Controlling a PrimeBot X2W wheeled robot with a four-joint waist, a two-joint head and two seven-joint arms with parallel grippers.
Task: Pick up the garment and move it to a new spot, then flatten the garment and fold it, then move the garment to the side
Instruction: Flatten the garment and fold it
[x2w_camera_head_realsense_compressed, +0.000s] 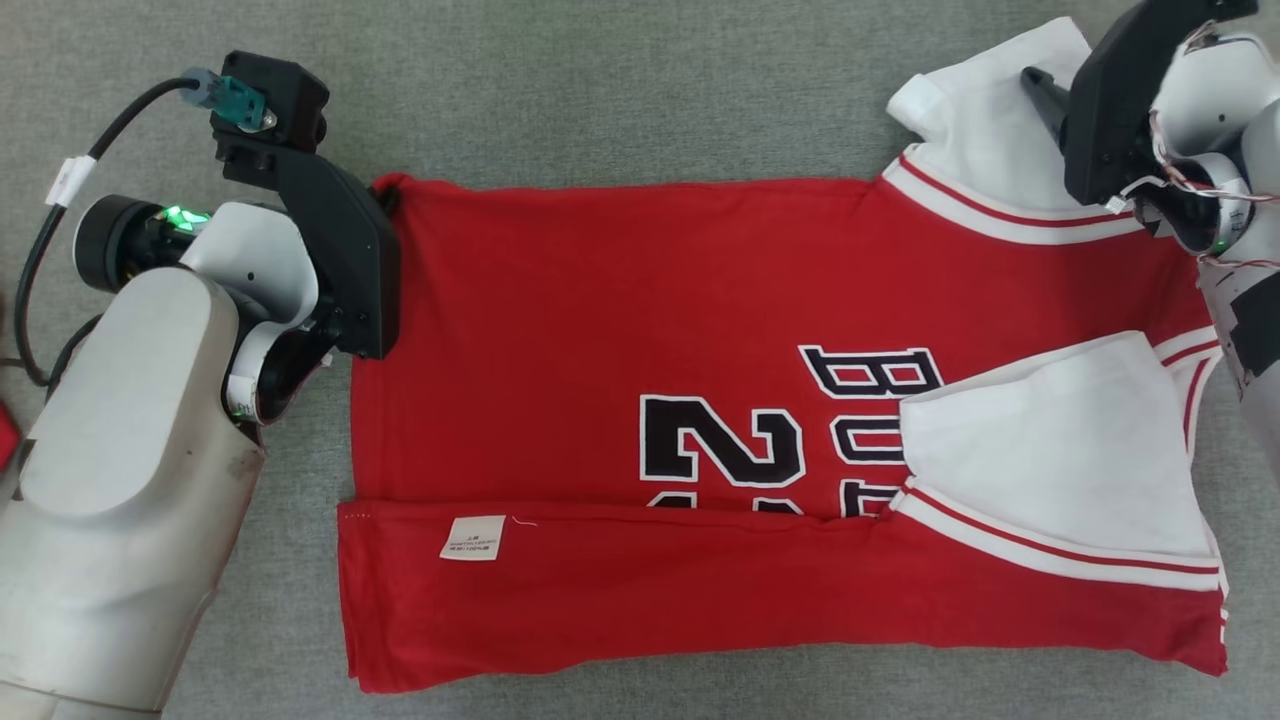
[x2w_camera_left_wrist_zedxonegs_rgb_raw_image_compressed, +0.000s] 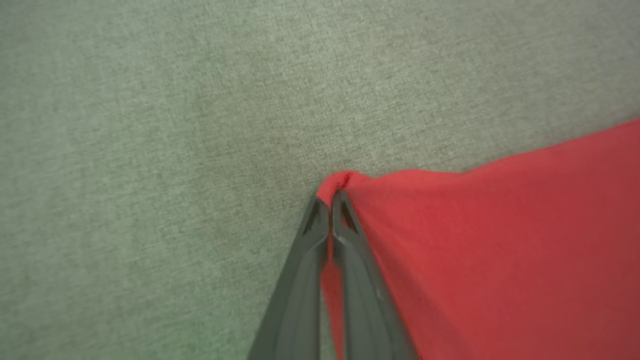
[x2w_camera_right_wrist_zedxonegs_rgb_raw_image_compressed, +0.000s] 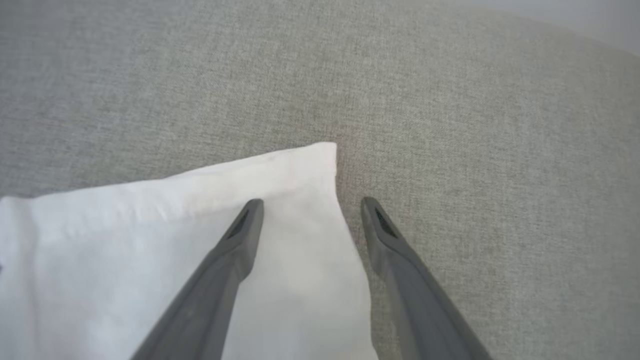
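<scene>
grey surface (x2w_camera_head_realsense_compressed: 600, 90), garment (x2w_camera_head_realsense_compressed: 560, 320) corner in left jaws

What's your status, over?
Left gripper shut on jersey corner. Right gripper open over white sleeve. Near edge folded over. Nothing in the way.

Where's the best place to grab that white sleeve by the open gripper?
Near the outer corner of the white sleeve, coming down from above across its side edge. It lies flat on the gray cloth surface, so only an edge offers a pinch; the open right gripper straddles it.
</scene>
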